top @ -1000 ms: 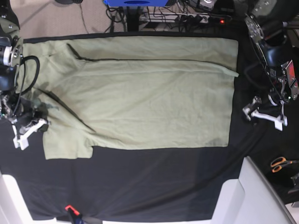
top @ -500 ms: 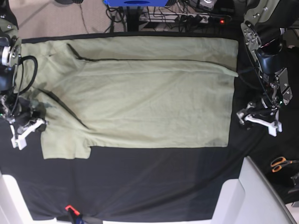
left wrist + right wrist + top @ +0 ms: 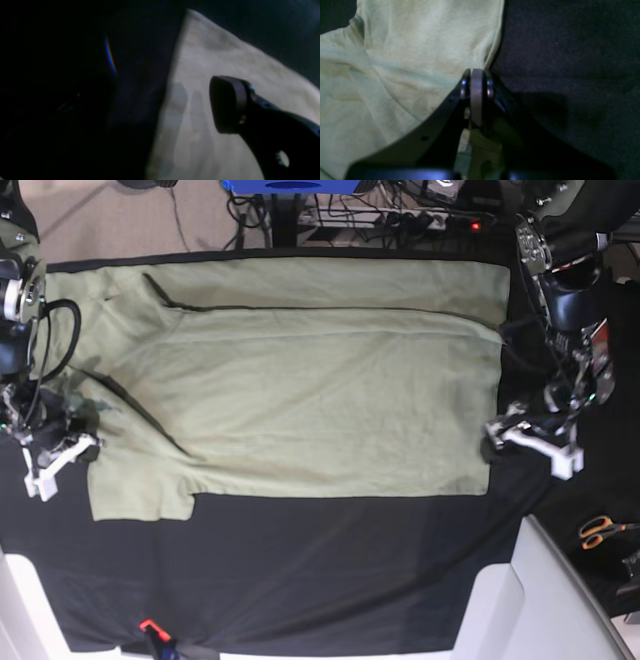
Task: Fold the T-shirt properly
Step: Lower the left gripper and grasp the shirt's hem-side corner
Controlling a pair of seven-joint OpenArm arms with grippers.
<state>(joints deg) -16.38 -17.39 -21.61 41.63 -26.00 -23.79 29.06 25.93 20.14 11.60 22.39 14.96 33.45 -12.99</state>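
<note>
The pale sage-green T-shirt [image 3: 300,380] lies spread flat on the black cloth [image 3: 330,570], collar end at the view's left, its far long side folded in. My right gripper [image 3: 80,448] is at the near sleeve [image 3: 135,490]. In the right wrist view this gripper [image 3: 477,75] is shut on the T-shirt's [image 3: 407,62] sleeve edge. My left gripper [image 3: 497,438] is at the hem's near corner. In the left wrist view it [image 3: 160,105] is open astride the T-shirt's [image 3: 225,57] edge, with one finger [image 3: 226,105] above the fabric and the other lost in the dark.
Orange-handled scissors [image 3: 600,530] lie off the cloth at the right. White bins stand at the near right [image 3: 545,590] and near left [image 3: 25,605]. A red-and-black tool [image 3: 152,632] lies at the front edge. Cables and a power strip [image 3: 400,220] run behind the table.
My left gripper has moved left and nearer, from the bare cloth to the hem's near corner. My right gripper has drawn the near sleeve slightly left.
</note>
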